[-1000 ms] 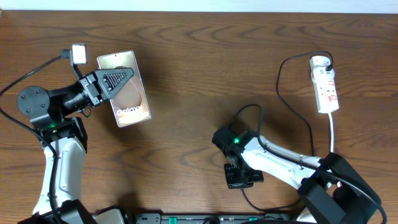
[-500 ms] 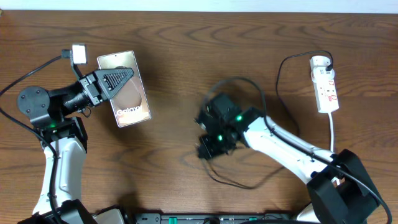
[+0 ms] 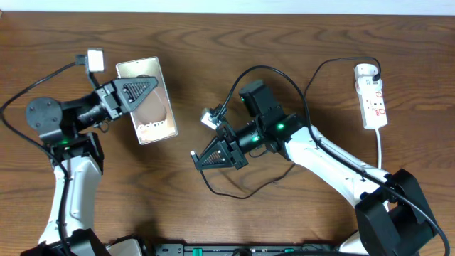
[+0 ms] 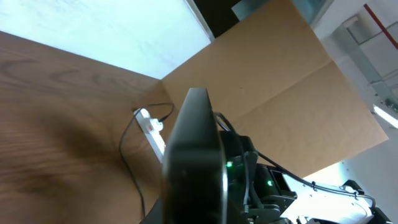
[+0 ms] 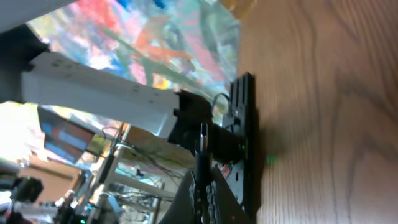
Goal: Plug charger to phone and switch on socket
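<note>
Wooden desk [image 3: 298,28]: your left jaws clamp the phone [image 3: 147,103]; your right jaws pinch the charger [image 5: 202,146] near it.

1. The overhead camera is fixed above the table [image 3: 213,57] and looks straight down. It is far enough to take in both my arms, which enter from the lower edge.
2. The left wrist camera sits very near the phone [image 4: 196,162] and sees it edge-on. It looks low over the table toward the socket [image 4: 152,130] and my right arm [image 4: 323,199].
3. The right wrist camera is rolled sideways, so the table stands upright at the right. It faces my left arm [image 5: 93,87].
4. The overhead view shares the socket and right arm with the left wrist view, and the left arm with the right wrist view.
</note>
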Robot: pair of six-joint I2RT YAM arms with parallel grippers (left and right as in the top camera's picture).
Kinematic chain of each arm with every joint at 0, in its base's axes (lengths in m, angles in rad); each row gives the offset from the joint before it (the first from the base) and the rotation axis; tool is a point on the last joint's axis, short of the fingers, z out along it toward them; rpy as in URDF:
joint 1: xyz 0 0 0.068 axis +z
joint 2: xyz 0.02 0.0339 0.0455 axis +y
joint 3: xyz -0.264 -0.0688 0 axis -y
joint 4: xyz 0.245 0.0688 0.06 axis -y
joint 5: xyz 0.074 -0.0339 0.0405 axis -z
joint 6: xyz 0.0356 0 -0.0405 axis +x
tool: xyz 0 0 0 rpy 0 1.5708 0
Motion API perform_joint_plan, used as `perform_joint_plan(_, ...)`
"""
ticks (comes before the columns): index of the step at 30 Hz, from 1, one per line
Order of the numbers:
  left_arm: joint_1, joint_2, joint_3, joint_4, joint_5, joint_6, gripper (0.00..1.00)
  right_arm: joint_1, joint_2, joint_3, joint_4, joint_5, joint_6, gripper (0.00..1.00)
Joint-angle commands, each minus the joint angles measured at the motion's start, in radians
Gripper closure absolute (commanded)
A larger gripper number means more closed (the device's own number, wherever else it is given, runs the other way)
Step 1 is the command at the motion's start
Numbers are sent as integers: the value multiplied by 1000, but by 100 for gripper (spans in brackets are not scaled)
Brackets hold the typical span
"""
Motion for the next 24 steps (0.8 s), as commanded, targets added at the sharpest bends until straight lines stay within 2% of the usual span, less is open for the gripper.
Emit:
perform_joint_plan(1, -51, -20, 2, 24, -82, -10, 93, -6, -1, 6, 71, -74, 87, 99)
perform_joint_plan(7, -112, -20, 2, 67, -208, -87, 93, -7, -1, 6, 240, -74, 217, 99)
perform_joint_plan(13, -119, -20, 2, 67, -262, -179, 93, -7, -1, 6, 336, -73, 281, 99)
perform_joint_plan(24, -120, -20, 2, 102, -264, -184, 93, -8, -1, 6, 468, -1, 443, 99)
